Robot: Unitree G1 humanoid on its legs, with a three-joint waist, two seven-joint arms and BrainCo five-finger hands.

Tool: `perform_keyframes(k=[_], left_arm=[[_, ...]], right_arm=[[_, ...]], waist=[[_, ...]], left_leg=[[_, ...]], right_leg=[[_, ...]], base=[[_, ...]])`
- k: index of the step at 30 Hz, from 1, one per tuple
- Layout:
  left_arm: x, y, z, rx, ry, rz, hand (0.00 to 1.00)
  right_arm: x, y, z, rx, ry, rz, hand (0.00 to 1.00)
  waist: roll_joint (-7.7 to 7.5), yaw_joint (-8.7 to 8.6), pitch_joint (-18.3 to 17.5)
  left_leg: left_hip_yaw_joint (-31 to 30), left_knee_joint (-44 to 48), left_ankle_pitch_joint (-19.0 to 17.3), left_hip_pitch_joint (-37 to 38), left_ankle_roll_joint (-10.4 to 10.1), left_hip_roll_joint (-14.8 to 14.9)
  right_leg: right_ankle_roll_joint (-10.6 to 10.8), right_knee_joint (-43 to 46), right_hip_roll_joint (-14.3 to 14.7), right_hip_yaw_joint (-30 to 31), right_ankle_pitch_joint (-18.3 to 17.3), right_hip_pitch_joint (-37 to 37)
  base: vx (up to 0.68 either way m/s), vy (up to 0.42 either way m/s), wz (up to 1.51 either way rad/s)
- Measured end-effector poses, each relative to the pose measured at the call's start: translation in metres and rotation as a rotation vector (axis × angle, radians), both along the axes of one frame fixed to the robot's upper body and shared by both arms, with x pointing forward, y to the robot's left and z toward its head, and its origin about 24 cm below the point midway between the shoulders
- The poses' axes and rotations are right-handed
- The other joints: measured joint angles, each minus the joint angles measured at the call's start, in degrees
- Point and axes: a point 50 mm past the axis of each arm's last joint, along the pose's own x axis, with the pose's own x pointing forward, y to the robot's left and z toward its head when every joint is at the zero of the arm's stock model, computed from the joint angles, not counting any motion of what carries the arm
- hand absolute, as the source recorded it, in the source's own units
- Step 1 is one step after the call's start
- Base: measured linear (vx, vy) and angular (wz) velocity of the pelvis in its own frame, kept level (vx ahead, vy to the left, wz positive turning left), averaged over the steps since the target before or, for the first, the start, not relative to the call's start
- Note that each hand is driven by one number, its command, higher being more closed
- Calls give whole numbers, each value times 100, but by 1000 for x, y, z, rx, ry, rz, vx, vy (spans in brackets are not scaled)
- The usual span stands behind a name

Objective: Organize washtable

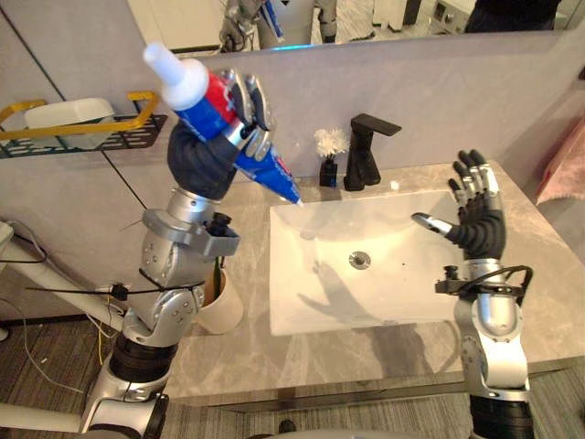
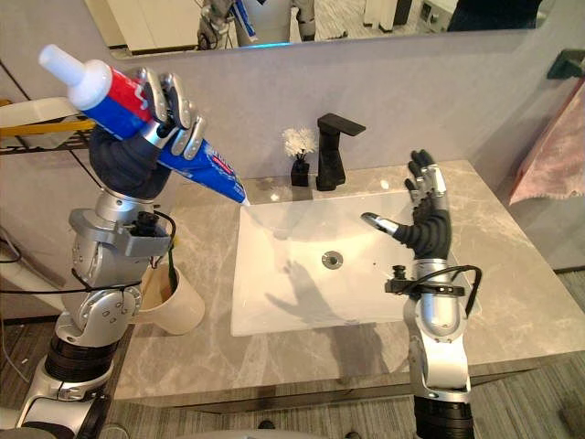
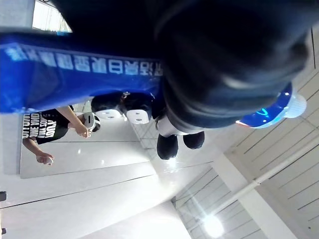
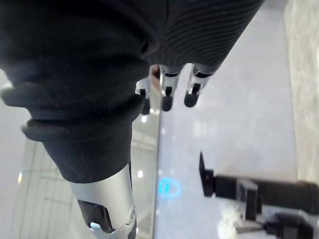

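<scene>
The left robot hand (image 1: 249,119) clamps a blue toothpaste tube (image 1: 208,96) (white cap up, red band); right robot hand (image 1: 477,219) spread.

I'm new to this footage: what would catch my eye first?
The left hand, held high at the left, grips a large blue-and-red toothpaste tube, white cap up. The right hand hangs open at the right edge of the white sink, with a black faucet behind.
</scene>
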Motion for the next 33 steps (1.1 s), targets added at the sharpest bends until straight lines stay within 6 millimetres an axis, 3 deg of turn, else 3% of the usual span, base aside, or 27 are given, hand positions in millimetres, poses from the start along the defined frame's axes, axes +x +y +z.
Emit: perform_keyframes(k=[5, 14, 22, 28, 33], left_arm=[[1, 4, 20, -11, -88, 32, 100], [-4, 31, 34, -57, -167, 159, 100], [-10, 62, 21, -72, -132, 318, 100], [-28, 80, 13, -46, -132, 410, 100], [-41, 88, -11, 8, -43, 451, 100]], right_arm=[[-2, -14, 5, -50, -10, -71, 0], [-3, -17, 6, -92, -4, -79, 0], [-2, -19, 0, -90, 25, -82, 0], [-4, -18, -6, -98, 55, -65, 0], [-4, -20, -13, -94, 88, -68, 0]], waist=[[112, -135, 41], [199, -86, 73], [210, 53, 81], [209, 207, 83], [205, 234, 86]], left_leg=[[-39, 0, 6, -134, 2, 1], [-330, 1, 8, -133, 0, -4], [-475, 0, 8, -131, 0, -14], [-610, 1, 8, -135, -2, -12], [-732, 1, 7, -151, -2, -15]], right_leg=[[0, 5, 4, -18, -1, -80], [-41, 11, -15, -300, -68, 53], [-12, 29, -53, -446, -163, 123], [-54, 102, -57, -593, -258, 138], [-58, 101, -58, -663, -269, 198]], base=[[33, -6, 3], [14, -13, 16], [1, -10, 10], [31, -16, 13], [22, -7, 11]])
